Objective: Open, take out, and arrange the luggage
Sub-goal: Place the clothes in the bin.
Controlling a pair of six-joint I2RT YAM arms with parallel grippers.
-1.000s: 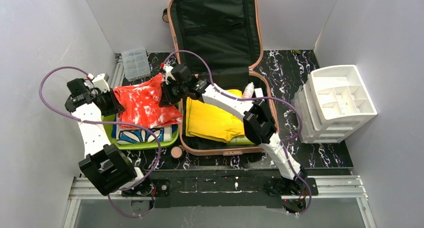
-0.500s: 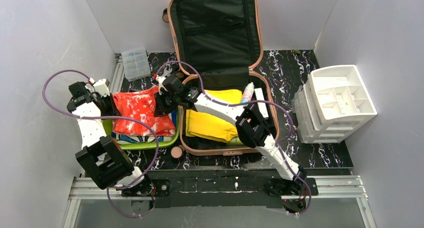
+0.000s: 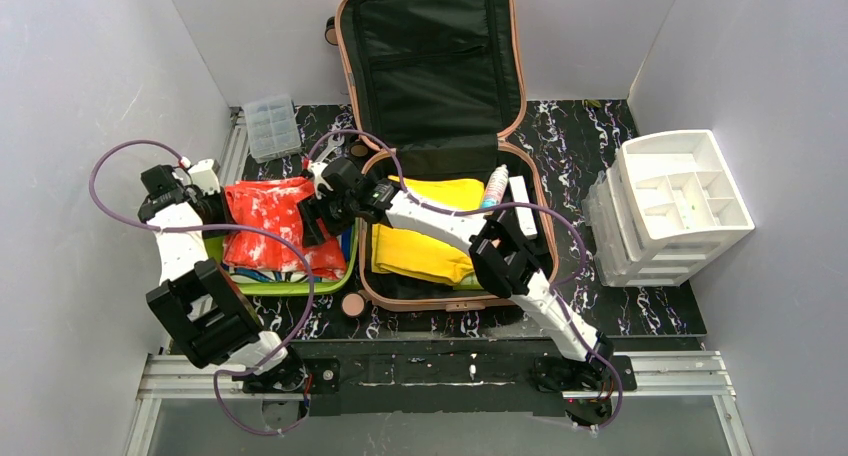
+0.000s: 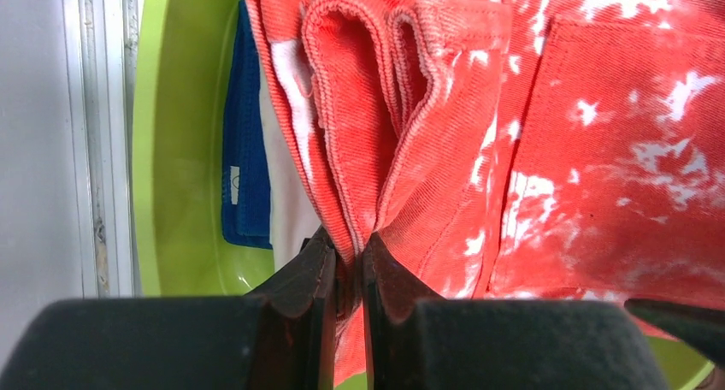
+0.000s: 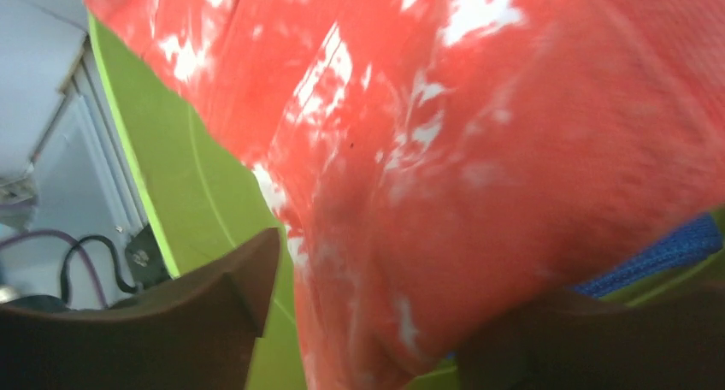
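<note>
a: how much of the green tray is seen?
b: little; it is covered by the red-and-white garment, and only an edge of a blue cloth is shown beneath.
a: and the luggage?
b: its near half is partly hidden by the right arm. the small round thing beside its near left corner cannot be identified.

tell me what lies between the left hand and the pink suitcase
The green tray, with the red-and-white garment on it and the right hand at the edge nearest the suitcase; the top view shows this.
</note>
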